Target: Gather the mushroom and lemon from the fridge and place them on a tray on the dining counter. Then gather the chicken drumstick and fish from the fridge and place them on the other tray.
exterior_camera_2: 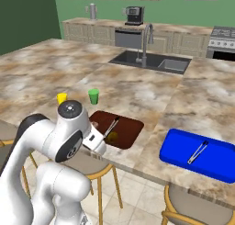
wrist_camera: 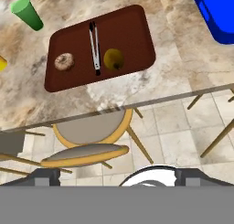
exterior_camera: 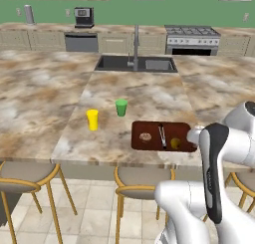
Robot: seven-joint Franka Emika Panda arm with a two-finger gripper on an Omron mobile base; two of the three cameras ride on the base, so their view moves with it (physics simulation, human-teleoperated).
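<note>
Brown tray (wrist_camera: 128, 31): holds mushroom (wrist_camera: 64, 61), tongs (wrist_camera: 94, 47) and lemon (wrist_camera: 113, 59). Blue tray (exterior_camera_2: 183, 148): lies right of brown tray, without food. Gripper: jaws spread, grasping nothing, in front of the counter, short of the brown tray.

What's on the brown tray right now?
On the brown tray lie a mushroom, metal tongs and a lemon, all apart. Nothing covers them; the tray surface directly beneath them is hidden.

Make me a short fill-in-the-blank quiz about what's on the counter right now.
1. The mushroom and lemon lie on the ____ tray.
2. Between them lie the ____.
3. The blue tray holds only ____.
4. Beside the yellow cup stands a ____ cup.

Missing: brown; tongs; tongs; green
</note>
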